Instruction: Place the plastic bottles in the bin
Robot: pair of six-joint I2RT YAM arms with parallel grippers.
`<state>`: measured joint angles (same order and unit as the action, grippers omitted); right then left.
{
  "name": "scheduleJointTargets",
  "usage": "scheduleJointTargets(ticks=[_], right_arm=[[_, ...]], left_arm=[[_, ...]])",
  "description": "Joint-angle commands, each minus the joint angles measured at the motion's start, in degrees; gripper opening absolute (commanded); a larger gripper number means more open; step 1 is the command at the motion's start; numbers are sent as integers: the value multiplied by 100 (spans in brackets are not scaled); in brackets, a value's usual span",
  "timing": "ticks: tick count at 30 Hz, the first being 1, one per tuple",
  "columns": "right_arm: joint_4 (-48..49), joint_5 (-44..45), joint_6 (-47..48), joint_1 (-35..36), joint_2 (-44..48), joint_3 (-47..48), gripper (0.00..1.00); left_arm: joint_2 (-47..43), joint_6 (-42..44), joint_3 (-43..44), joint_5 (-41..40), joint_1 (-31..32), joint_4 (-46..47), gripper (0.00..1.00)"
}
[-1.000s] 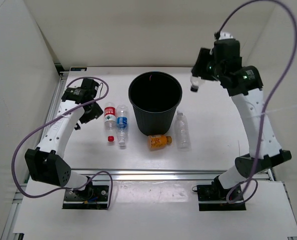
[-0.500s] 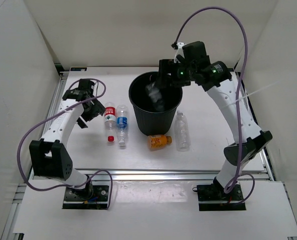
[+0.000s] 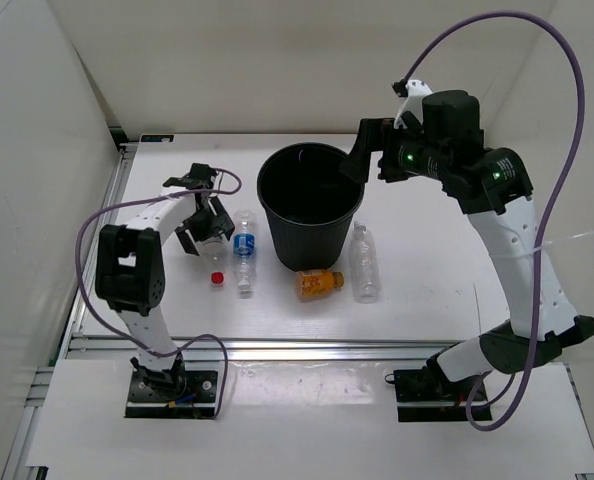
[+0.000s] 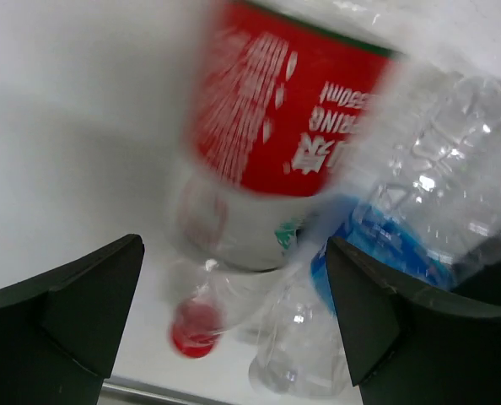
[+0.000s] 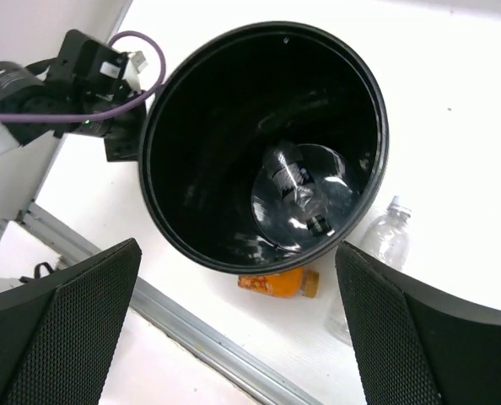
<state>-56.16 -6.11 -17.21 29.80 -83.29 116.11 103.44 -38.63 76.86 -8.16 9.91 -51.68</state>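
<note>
The black bin stands mid-table. A clear bottle with a black label lies on its floor. My right gripper hangs open and empty above the bin's right rim. My left gripper is open, low over the red-label bottle, its fingers either side of the body without touching. That bottle's red cap points toward me. The blue-label bottle lies right beside it. An orange bottle and an unlabelled clear bottle lie at the bin's front right.
White walls close in the table on the left, back and right. A metal rail runs along the near edge. The right arm's purple cable loops high over the back right.
The right gripper carried the black-label bottle over the bin and opened; the bottle now lies inside. The left arm swung right and down over the red-label bottle.
</note>
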Motion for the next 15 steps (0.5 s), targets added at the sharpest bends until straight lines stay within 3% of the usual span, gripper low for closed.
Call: scheduleJointTargets(ticks=[1,5,9,15], right_arm=[[-62,127,201,17,163,-238,100],[-123,285,253,17,295,-353,100],[-176,374,253,17,427,-467,100],[-176,549,253,17,366,-467,100]], left_arm=[[264,304,233,-89,107,246,100],[528,365,172,-159,107,360,100],[555,112,171,-580,107,212,90],[-446,-671,1057,-1143,107,-763,72]])
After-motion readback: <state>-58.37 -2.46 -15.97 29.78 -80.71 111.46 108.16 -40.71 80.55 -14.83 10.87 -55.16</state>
